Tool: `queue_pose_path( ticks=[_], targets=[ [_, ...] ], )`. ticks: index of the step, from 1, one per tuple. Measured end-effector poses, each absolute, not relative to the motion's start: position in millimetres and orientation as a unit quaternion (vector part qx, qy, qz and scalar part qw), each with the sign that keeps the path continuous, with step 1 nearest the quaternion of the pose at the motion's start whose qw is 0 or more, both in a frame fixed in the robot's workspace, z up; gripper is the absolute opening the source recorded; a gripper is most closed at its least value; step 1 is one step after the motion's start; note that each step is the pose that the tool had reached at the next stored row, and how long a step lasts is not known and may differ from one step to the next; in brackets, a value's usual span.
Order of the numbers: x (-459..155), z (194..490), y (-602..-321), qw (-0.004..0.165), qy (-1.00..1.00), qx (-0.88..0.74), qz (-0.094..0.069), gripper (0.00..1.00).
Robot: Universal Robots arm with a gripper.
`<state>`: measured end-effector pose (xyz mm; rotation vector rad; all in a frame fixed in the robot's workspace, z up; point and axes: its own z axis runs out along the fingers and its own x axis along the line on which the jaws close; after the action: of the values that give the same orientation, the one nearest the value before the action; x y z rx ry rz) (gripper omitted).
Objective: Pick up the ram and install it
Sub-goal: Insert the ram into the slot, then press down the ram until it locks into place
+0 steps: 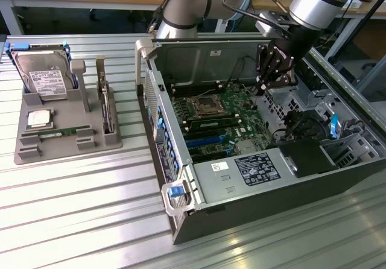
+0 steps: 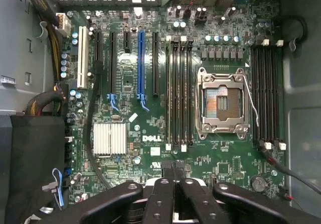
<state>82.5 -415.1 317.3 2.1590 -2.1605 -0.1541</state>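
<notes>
The end effector (image 1: 263, 87) is hovering inside the open computer case (image 1: 241, 215), over the motherboard (image 2: 150, 108), its fingers together and holding nothing. Reaching the ram (image 1: 58, 134) well means clearing the case wall first: the stick is lying far off in the grey tray (image 1: 27, 154) on the bench (image 1: 90, 221).

The arm (image 1: 313, 3) is built of silver-grey cylindrical links with darker bands at the joints, black cables looped alongside. Its gripper (image 1: 263, 88) is black, with jointed linkage fingers (image 2: 160, 204) studded with round pivot screws.
</notes>
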Motion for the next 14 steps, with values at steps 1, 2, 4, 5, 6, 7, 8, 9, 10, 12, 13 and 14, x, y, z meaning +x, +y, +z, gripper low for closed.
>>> queue_pose_path(
  ticks=[1, 2, 4, 5, 6, 7, 8, 9, 10, 12, 13, 14],
  targets=[
    [82.5, 317.3, -415.1, 0.042, -0.706, 0.705, -0.05, 0.11],
    [82.5, 317.3, -415.1, 0.042, -0.706, 0.705, -0.05, 0.11],
    [82.0, 316.8, -415.0, 0.041, -0.706, 0.705, -0.05, 0.11],
    [80.2, 314.9, -415.1, 0.042, -0.706, 0.705, -0.05, 0.11],
    [73.4, 309.4, -415.1, 0.042, -0.706, 0.705, -0.05, 0.11],
    [69.4, 305.7, -415.1, 0.041, -0.706, 0.705, -0.05, 0.11],
    [66.2, 301.8, -415.1, 0.042, -0.706, 0.705, -0.05, 0.11],
    [64.6, 297.8, -415.1, 0.041, -0.706, 0.705, -0.05, 0.11],
    [64.6, 293.8, -415.1, 0.041, -0.706, 0.705, -0.05, 0.11],
    [64.6, 283.7, -415.2, 0.042, -0.706, 0.705, -0.05, 0.11],
    [64.6, 279.8, -415.2, 0.041, -0.706, 0.705, -0.05, 0.11],
    [64.6, 275.4, -415.2, 0.041, -0.706, 0.705, -0.05, 0.11]
  ],
)
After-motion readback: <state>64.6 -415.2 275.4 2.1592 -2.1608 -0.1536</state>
